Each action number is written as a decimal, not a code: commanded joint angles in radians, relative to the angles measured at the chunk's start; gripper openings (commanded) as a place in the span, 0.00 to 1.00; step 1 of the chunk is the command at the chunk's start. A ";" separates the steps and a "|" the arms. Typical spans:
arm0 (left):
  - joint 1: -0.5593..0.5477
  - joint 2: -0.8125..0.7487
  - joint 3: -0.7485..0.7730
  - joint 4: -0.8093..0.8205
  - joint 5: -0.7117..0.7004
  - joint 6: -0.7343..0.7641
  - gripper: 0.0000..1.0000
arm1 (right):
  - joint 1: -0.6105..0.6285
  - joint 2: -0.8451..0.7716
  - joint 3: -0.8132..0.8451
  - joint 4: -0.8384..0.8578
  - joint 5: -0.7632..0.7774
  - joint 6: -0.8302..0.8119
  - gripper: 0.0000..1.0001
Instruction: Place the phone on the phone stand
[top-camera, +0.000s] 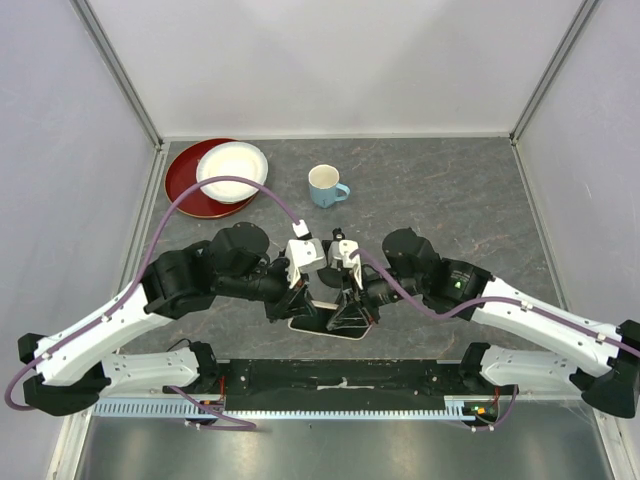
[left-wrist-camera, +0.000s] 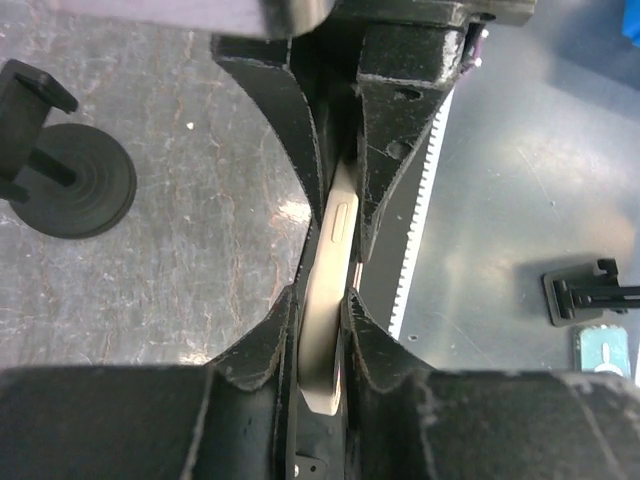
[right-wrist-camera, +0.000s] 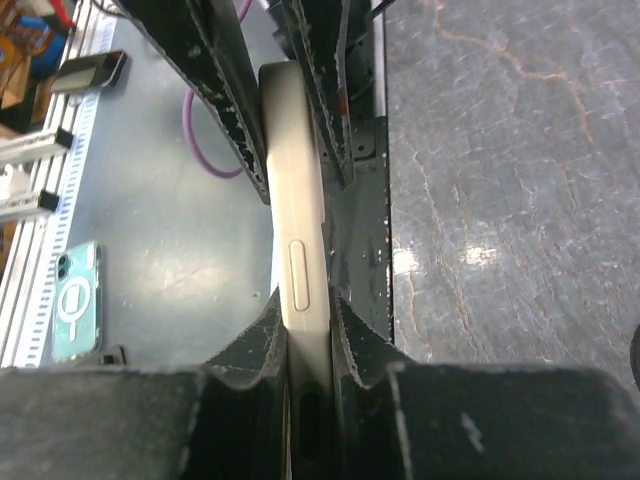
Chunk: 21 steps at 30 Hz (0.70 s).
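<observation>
The phone (left-wrist-camera: 335, 255) is pale beige and seen edge-on, held roughly flat between both grippers near the table's front edge. My left gripper (left-wrist-camera: 322, 330) is shut on one end of it. My right gripper (right-wrist-camera: 308, 325) is shut on the other end, where the phone (right-wrist-camera: 298, 230) shows a side button. In the top view both grippers, left (top-camera: 296, 298) and right (top-camera: 350, 303), meet over the phone (top-camera: 322, 322). The phone stand (left-wrist-camera: 78, 180), black with a round disc base, stands on the table to the left in the left wrist view, apart from the phone. It is partly hidden in the top view.
A red plate (top-camera: 190, 185) with a white plate (top-camera: 232, 170) on it sits at the back left. A pale blue mug (top-camera: 325, 185) stands behind the grippers. Below the table's front edge lie another phone in a clear case (right-wrist-camera: 75, 300) and a toothed rail (left-wrist-camera: 420, 200).
</observation>
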<state>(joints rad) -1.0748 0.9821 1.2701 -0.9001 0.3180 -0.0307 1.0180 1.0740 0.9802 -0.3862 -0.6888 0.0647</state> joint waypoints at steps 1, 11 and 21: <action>0.038 -0.006 0.055 0.265 -0.190 -0.058 0.12 | 0.014 -0.081 -0.101 0.357 0.188 0.257 0.00; 0.151 -0.129 -0.035 0.481 -0.290 -0.333 0.70 | 0.014 -0.244 -0.267 0.708 0.609 0.497 0.00; 0.157 -0.306 -0.307 0.745 -0.292 -0.518 0.74 | 0.014 -0.281 -0.307 0.872 0.624 0.572 0.00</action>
<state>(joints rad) -0.9249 0.6846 1.0306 -0.3241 0.0158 -0.4393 1.0306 0.8375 0.6796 0.2745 -0.0696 0.5625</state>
